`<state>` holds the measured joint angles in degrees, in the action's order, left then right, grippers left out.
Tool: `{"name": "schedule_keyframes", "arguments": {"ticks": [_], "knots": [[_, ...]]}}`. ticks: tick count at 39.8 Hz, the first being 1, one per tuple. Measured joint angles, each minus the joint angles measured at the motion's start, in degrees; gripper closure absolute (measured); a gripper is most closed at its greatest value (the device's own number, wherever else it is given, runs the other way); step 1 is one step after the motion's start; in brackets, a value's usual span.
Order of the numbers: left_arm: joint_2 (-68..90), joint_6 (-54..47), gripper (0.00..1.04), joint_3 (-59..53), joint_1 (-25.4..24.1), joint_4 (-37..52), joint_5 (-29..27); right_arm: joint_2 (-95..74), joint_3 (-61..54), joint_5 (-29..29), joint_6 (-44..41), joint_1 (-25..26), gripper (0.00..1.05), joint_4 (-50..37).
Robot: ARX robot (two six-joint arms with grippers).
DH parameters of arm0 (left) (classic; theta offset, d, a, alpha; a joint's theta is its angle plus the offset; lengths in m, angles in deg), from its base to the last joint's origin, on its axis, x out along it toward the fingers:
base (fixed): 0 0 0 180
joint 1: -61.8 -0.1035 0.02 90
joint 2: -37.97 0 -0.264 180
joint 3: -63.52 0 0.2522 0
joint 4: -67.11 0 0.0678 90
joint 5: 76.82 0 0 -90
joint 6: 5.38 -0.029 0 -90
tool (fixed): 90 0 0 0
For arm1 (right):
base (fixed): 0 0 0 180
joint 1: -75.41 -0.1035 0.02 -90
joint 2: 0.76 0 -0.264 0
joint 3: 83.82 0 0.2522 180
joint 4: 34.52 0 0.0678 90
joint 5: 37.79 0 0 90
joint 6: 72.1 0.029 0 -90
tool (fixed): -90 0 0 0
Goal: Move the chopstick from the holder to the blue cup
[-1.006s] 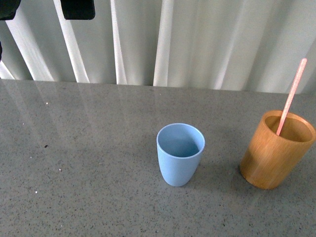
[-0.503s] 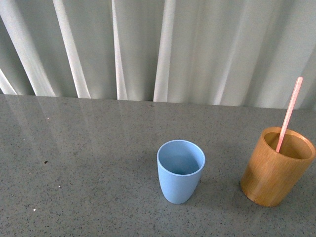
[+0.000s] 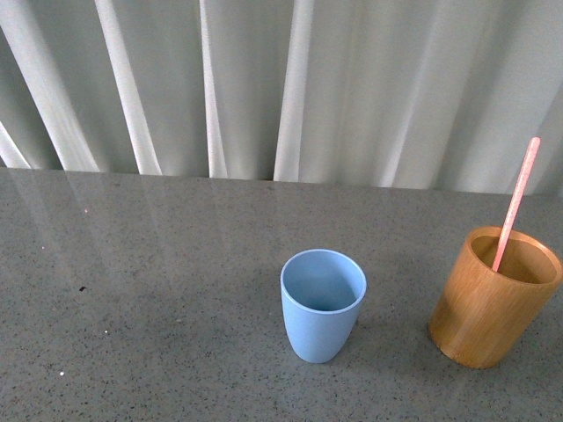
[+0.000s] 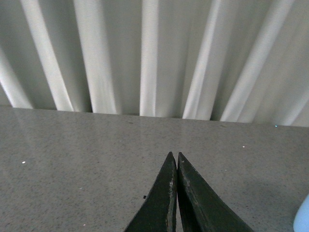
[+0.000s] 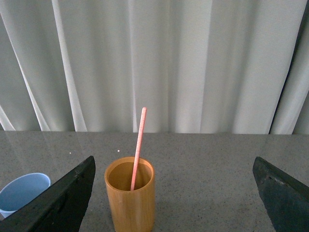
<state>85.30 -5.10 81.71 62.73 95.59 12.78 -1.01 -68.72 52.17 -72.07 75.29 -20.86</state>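
Chopstick standing inside holder, leaning slightly, upper part sticking out above rim. Holder sitting on grey table, toward right side. Blue cup standing upright near holder, on its left, not touching, interior empty. Left gripper hanging over bare table, jaws pressed together, gripping nothing. Right gripper facing holder, jaws spread wide, touching nothing. White curtain hanging behind table.
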Motion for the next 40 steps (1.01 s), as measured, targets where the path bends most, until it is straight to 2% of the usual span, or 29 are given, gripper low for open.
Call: {"name": "schedule_keyframes", "arguments": {"ticks": [5,20,40], "knots": [[-1.36,0.0,1.01,-2.4,-0.76,1.95,0.13,0.0,0.0,-0.02,0.0,0.0,0.1,0.0],[-18.82,0.0,1.01,-3.37,-0.79,-14.03,0.35,0.0,0.0,-0.02,0.0,0.0,0.1,0.0],[-32.0,-0.02,1.01,-3.37,-0.79,-26.67,0.37,0.0,0.0,-0.02,0.0,0.0,0.1,0.0]]}}
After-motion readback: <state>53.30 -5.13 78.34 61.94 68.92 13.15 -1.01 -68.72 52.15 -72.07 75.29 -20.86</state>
